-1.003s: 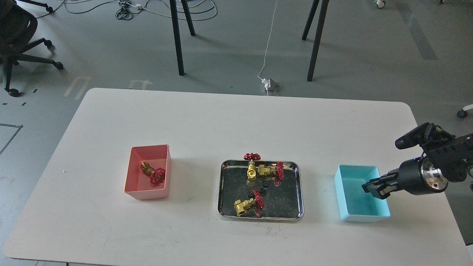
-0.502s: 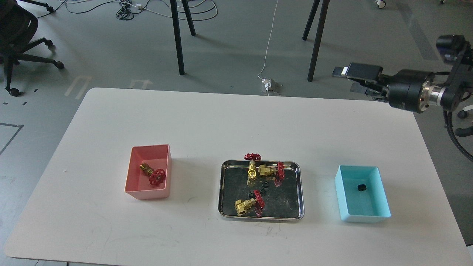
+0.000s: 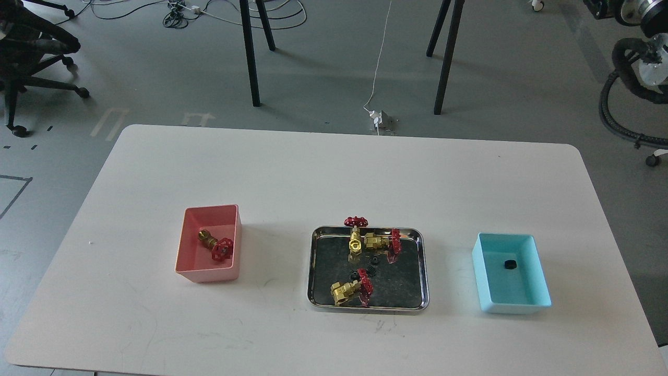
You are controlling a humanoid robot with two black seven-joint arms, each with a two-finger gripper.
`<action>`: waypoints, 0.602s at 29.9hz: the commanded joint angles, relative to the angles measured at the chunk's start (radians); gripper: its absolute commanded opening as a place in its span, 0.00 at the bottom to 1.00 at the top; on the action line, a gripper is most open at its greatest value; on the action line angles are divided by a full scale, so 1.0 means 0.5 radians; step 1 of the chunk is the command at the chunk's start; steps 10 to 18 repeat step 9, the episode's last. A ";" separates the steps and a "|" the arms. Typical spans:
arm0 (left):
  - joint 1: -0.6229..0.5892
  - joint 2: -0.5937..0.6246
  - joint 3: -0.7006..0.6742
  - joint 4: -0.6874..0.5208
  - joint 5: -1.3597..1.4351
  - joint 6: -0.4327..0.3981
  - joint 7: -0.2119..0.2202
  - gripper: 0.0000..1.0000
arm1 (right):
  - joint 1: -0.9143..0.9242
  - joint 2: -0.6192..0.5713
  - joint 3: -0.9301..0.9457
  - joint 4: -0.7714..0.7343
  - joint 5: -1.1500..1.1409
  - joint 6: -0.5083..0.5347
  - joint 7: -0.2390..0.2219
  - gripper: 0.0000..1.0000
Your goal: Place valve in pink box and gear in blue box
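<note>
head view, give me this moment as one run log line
pink box: one valve | blue box: one gear | tray: three valves, some gears | grippers: not visible

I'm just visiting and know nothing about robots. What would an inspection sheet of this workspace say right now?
Surface: white table, faint scuffs near the front edge.
Job's things: pink box holds one valve; blue box holds one gear; steel tray still holds three valves and at least two gears.
Clutter: nothing seen on the table outside the containers.
Grippers: neither in view; only part of the right arm and its hose at top right.
Cables: white lead to a floor socket; tangle at top.
Surroundings: grey floor, office chair, black stand legs.
</note>
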 commanded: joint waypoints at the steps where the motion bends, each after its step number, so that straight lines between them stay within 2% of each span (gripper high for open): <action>1: 0.028 -0.061 -0.002 -0.112 -0.003 -0.022 0.216 1.00 | 0.005 0.120 0.016 -0.126 -0.001 -0.107 -0.023 0.97; 5: 0.056 -0.114 0.001 -0.164 0.004 -0.093 0.238 1.00 | 0.001 0.129 0.013 -0.080 -0.022 -0.101 -0.008 0.99; 9: 0.059 -0.117 -0.002 -0.164 0.010 -0.093 0.238 1.00 | -0.011 0.117 0.010 0.009 -0.025 -0.101 0.013 0.99; 18: 0.059 -0.117 -0.002 -0.164 0.010 -0.093 0.238 1.00 | -0.011 0.117 0.010 0.009 -0.025 -0.101 0.013 0.99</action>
